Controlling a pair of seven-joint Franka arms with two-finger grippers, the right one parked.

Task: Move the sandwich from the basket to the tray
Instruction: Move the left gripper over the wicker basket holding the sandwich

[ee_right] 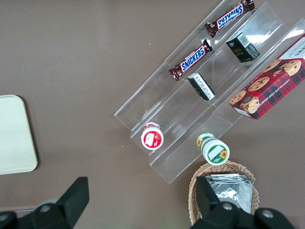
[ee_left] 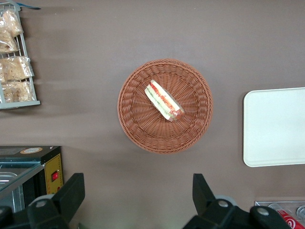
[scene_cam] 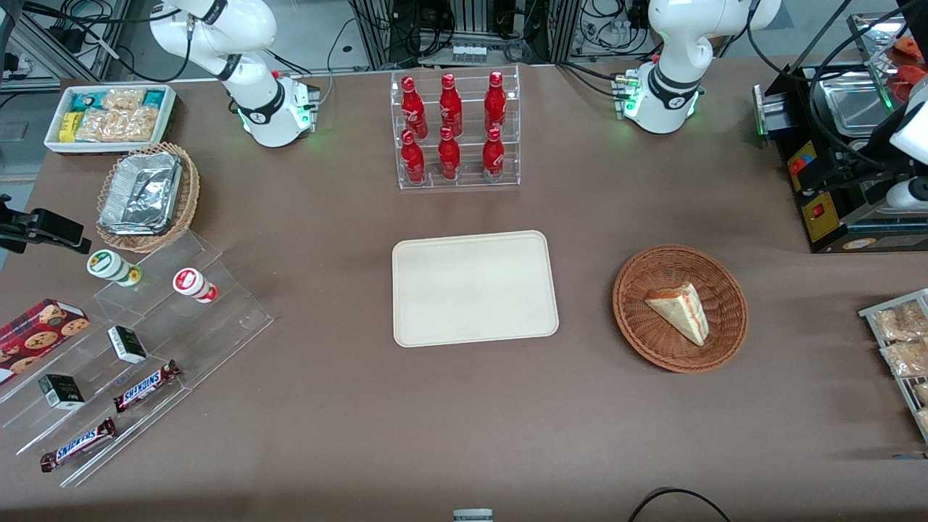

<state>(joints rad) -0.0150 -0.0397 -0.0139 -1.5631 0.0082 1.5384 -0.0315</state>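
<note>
The sandwich (scene_cam: pixel 680 312) lies on its side in the basket (scene_cam: pixel 638 319), a wedge with its point aimed at the front camera; the basket sits on the brown bench (scene_cam: pixel 464 420) toward the working arm's end. The tray (scene_cam: pixel 475 288) lies flat near the bench's middle, well apart from the basket.

Two candy bars (scene_cam: pixel 147 385) on the clear stepped stand (scene_cam: pixel 217 312), toward the parked arm's end, read SNICKERS in white and blue. The red bottles (scene_cam: pixel 449 127) in the clear rack carry white script too small to read.

The left wrist view shows what the front view does not: the sandwich's edge (ee_left: pixel 164 100) with its red-orange and green layers, and the tool (ee_left: pixel 138 193) itself, its two fingers (ee_left: pixel 71 191) spread wide, hanging high above the bench with nothing between them. The basket (ee_left: pixel 133 119) lies below it. The right wrist view shows the cookie box (ee_right: pixel 271 88), patterned in red tartan with chocolate-chip cookies.
</note>
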